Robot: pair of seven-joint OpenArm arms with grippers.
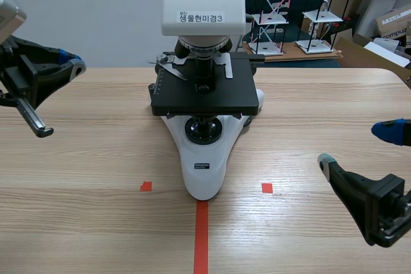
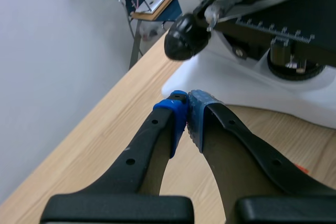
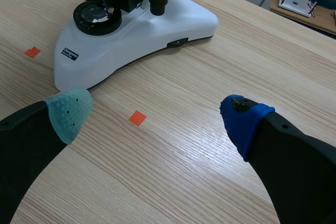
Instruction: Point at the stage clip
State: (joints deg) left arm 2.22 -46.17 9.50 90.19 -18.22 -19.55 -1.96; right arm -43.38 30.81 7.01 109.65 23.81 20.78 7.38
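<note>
A silver stage clip (image 1: 171, 68) lies on the black stage (image 1: 205, 99) of a white microscope (image 1: 204, 158), which stands mid-bench. The clip sits on the side of the stage nearer the left jaws. It is ahead of those jaws and above them, with clear space between; they do not touch it. In the left wrist view the clip (image 2: 257, 2) shows as a thin metal strip beyond a round black knob (image 2: 186, 37).

The left jaws are pressed together, their two blue pads (image 2: 177, 116) meeting at the tips with nothing between them. They hang over the wooden bench (image 1: 308, 113), beside the microscope's white base.

The right jaws are spread wide, one grey-green pad (image 3: 68, 111) and one blue pad (image 3: 244, 123), holding nothing. They are low over the bench, well apart from the clip, with the base of the microscope ahead of them. A small red tape square (image 3: 137, 118) lies on the wood between the spread jaws.

Behind the bench stand wire shelves (image 1: 302, 11).
</note>
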